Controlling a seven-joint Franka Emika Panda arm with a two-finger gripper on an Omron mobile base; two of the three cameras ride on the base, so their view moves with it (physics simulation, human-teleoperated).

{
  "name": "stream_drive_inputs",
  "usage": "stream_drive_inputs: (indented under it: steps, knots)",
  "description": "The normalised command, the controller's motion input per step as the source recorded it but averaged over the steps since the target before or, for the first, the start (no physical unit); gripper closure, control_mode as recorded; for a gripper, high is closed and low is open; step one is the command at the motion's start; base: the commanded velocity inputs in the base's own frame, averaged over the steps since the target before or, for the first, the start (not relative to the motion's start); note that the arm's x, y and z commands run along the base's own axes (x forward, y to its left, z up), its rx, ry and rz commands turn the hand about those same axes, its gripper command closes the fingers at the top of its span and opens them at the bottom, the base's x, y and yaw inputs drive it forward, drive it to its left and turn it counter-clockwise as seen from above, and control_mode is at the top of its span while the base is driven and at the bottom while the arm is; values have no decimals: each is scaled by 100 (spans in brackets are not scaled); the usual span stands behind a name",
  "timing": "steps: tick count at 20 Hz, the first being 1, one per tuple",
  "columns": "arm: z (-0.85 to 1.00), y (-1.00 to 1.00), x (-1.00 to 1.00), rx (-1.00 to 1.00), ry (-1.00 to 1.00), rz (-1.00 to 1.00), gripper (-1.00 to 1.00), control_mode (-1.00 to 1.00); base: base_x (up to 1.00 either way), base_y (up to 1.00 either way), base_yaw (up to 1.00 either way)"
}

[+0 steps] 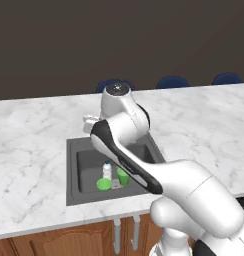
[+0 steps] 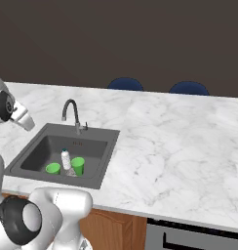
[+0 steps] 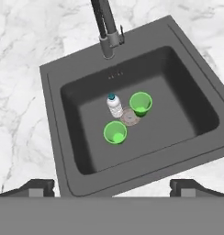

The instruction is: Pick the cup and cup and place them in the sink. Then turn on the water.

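White marble runs the length of the table (image 2: 179, 146), and the sink (image 3: 54, 119) is let into it, a dark grey square basin with blue chair backs and a dark wall beyond. Both green cups stand upright on the basin floor. One cup (image 3: 115, 132) sits toward the front of the sink, just in front of the drain (image 3: 130, 116); the other cup (image 3: 141, 103) stands on the far side of the drain, nearer the right wall. A small white bottle (image 3: 114, 105) with a blue cap stands upright between them, just beside the drain and nearest the tap side. None of the three seems to touch another, though they stand close.

So the placing part looks done: both cups are in the sink. What remains is the water. The gooseneck tap (image 2: 69, 111) rises from the back rim of the sink, with its small lever (image 2: 85, 126) just beside its base, and I see no stream from the spout, so I judge it is not yet turned on.

The tool (image 3: 112, 186) hangs above the front rim of the sink, looking down into it, its tips spread wide and grasping nothing. It is well apart from the lever, so my guess is the next move has to carry it across the basin to the back rim.
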Motion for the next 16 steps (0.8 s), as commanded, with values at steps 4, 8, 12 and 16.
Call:
stream_drive_inputs:
  steps: [4, 8, 12, 16]
  knots:
    - [1, -70, -56, 12, 0, -31, -100, -100, 0, 0, 0]
    - [0, -83, -54, 32, 0, -40, -100, -100, 0, 0, 0]
    - [7, -74, -28, 36, 0, -31, -100, -100, 0, 0, 0]
    - [13, -74, -3, 40, 0, -13, -100, -100, 0, 0, 0]
